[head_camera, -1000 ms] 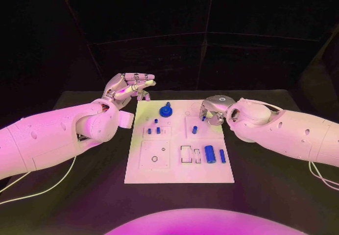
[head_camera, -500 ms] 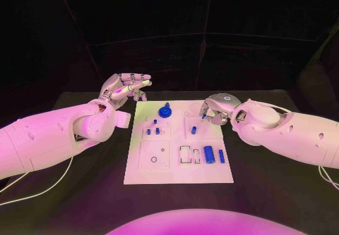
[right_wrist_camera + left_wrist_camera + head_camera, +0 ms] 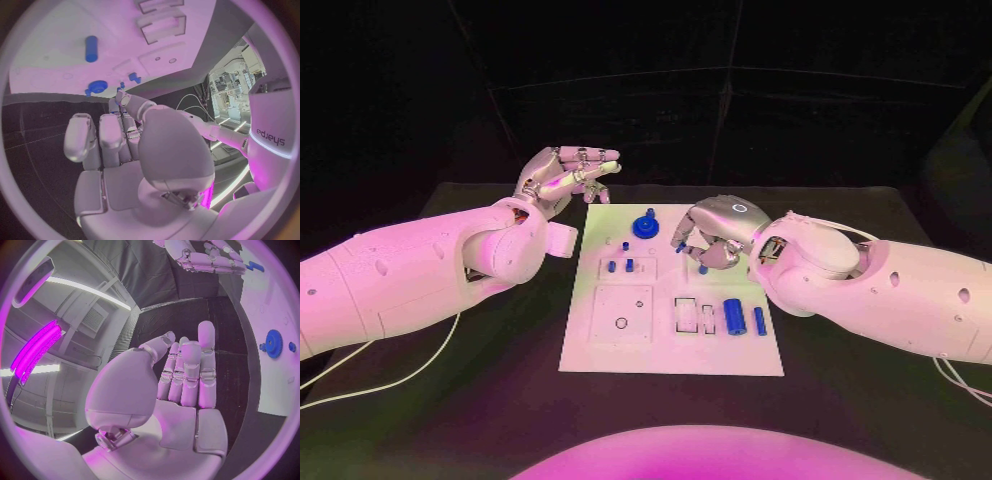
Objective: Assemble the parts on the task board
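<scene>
The white task board (image 3: 672, 340) lies in the middle of the black bench (image 3: 877, 400), with the small blue parts spread over it. A blue gear (image 3: 645, 226) with a peg beside it stands near the far edge of the board. Two short blue pegs (image 3: 620, 266) stand left of centre, and a thick blue cylinder (image 3: 731, 316) lies beside a thinner blue rod (image 3: 759, 320) on the right side, nearer the robot. The left hand (image 3: 567, 178) is raised just beyond the far left corner of the board, its fingers nearly straight with the thumb bent toward them, and nothing can be seen in its grasp. The right hand (image 3: 708, 235) hangs over the far right part of the board with its fingers bent downward; a small blue piece (image 3: 702, 268) shows just below its fingertips, but I cannot tell whether the hand holds it.
</scene>
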### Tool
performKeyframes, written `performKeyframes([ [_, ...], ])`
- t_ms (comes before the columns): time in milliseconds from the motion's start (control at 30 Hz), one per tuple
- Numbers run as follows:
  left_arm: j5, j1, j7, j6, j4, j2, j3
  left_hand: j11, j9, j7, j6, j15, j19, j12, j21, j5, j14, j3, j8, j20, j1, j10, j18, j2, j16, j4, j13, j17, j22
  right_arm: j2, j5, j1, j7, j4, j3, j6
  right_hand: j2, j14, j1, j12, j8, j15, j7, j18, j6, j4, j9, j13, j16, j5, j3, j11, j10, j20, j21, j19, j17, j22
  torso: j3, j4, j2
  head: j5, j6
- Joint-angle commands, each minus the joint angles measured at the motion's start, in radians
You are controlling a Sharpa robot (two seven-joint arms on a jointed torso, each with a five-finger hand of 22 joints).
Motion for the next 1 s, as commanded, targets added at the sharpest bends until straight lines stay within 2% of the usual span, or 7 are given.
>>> performKeyframes([
  [33, 0.004, 0.002, 0.009, 0.01, 0.001, 0.004, 0.001, 0.0, -0.001, 0.003, 0.001, 0.0, -0.002, 0.005, -0.005, -0.003, -0.007, -0.005, 0.005, 0.0, 0.008, -0.005, 0.014, 0.003, -0.006, -0.003, 0.001, -0.001, -0.001, 0.036, 0.017, 0.002, 0.01, 0.001, 0.0, 0.019, -0.003, 0.037, -0.009, -0.006, -0.006, -0.003, 0.005, -0.005, 0.002, 0.0, -0.001, 0.011, 0.002, -0.006, 0.003, -0.021, 0.027, 0.002, 0.005, 0.006, -0.003, 0.0, -0.0004, 0.0021, 0.002, 0.015, -0.006],
  [133, 0.004, 0.002, 0.009, 0.01, 0.002, 0.006, 0.001, 0.001, -0.001, 0.003, 0.0, 0.0, -0.002, 0.005, -0.006, -0.003, -0.007, -0.005, 0.005, 0.0, 0.008, -0.005, 0.014, 0.003, -0.006, -0.004, 0.001, -0.002, -0.001, 0.076, 0.019, 0.0, 0.015, -0.011, -0.006, 0.043, -0.003, 0.036, -0.011, -0.007, -0.006, -0.002, 0.005, -0.005, 0.002, 0.001, -0.002, 0.011, 0.002, -0.009, 0.002, -0.021, 0.026, 0.002, 0.004, 0.005, -0.004, -0.001, 0.0, 0.0023, 0.002, 0.029, -0.007],
  [233, 0.004, 0.002, 0.01, 0.011, 0.004, 0.009, 0.001, 0.001, -0.001, 0.003, -0.001, 0.0, -0.002, 0.006, -0.006, -0.003, -0.007, -0.006, 0.005, 0.0, 0.008, -0.006, 0.014, 0.003, -0.007, -0.004, 0.0, -0.002, -0.002, 0.112, 0.02, -0.008, 0.019, -0.031, -0.021, 0.072, -0.002, 0.036, -0.012, -0.008, -0.007, -0.002, 0.006, -0.005, 0.0, 0.001, -0.002, 0.011, 0.003, -0.01, 0.002, -0.02, 0.025, 0.002, 0.004, 0.004, -0.004, -0.001, 0.0, 0.0018, 0.002, 0.044, -0.013],
  [367, 0.004, 0.003, 0.009, 0.011, 0.005, 0.012, 0.001, 0.001, -0.001, 0.003, -0.001, 0.0, -0.002, 0.006, -0.006, -0.003, -0.007, -0.006, 0.005, 0.0, 0.008, -0.006, 0.014, 0.003, -0.007, -0.004, 0.0, -0.002, -0.002, 0.136, 0.02, -0.025, 0.02, -0.05, -0.028, 0.1, -0.001, 0.036, -0.013, -0.009, -0.008, -0.002, 0.006, -0.005, -0.001, 0.001, -0.003, 0.011, 0.003, -0.011, 0.002, -0.02, 0.023, 0.003, 0.005, 0.004, -0.005, 0.0, -0.0011, -0.0003, 0.001, 0.056, -0.019],
  [467, 0.004, 0.003, 0.009, 0.013, 0.006, 0.013, 0.001, 0.001, -0.001, 0.003, -0.001, 0.0, -0.002, 0.006, -0.006, -0.003, -0.007, -0.006, 0.005, 0.0, 0.008, -0.006, 0.014, 0.003, -0.007, -0.004, 0.0, -0.002, -0.002, 0.151, 0.02, -0.038, 0.02, -0.063, -0.031, 0.113, -0.001, 0.036, -0.015, -0.01, -0.009, -0.001, 0.007, -0.005, -0.001, 0.002, -0.003, 0.011, 0.004, -0.013, 0.0, -0.02, 0.023, 0.003, 0.006, 0.005, -0.005, 0.001, 0.0005, -0.0026, 0.002, 0.067, -0.025],
  [767, 0.004, 0.003, 0.008, 0.016, 0.003, 0.019, 0.001, 0.001, -0.001, 0.003, -0.001, 0.0, -0.002, 0.006, -0.007, -0.003, -0.007, -0.007, 0.005, 0.0, 0.008, -0.007, 0.014, 0.003, -0.007, -0.004, 0.0, -0.003, -0.002, 0.179, 0.011, -0.064, 0.017, -0.089, -0.033, 0.128, -0.001, 0.036, -0.016, -0.01, -0.009, -0.001, 0.007, -0.006, -0.002, 0.003, -0.003, 0.011, 0.004, -0.014, 0.0, -0.019, 0.022, 0.003, 0.006, 0.005, -0.006, 0.002, 0.0018, 0.0002, 0.002, 0.077, -0.037],
  [1000, 0.004, 0.003, 0.007, 0.02, 0.0, 0.024, 0.001, 0.001, -0.001, 0.003, -0.001, 0.0, -0.002, 0.006, -0.007, -0.003, -0.007, -0.007, 0.005, 0.0, 0.008, -0.007, 0.014, 0.003, -0.007, -0.004, 0.0, -0.003, -0.002, 0.194, 0.01, -0.07, 0.021, -0.093, -0.033, 0.133, -0.001, 0.036, -0.017, -0.011, -0.01, -0.001, 0.007, -0.006, -0.003, 0.003, -0.003, 0.011, 0.004, -0.014, -0.001, -0.019, 0.021, 0.003, 0.007, 0.005, -0.006, 0.002, 0.0011, -0.0023, 0.002, 0.082, -0.042],
])
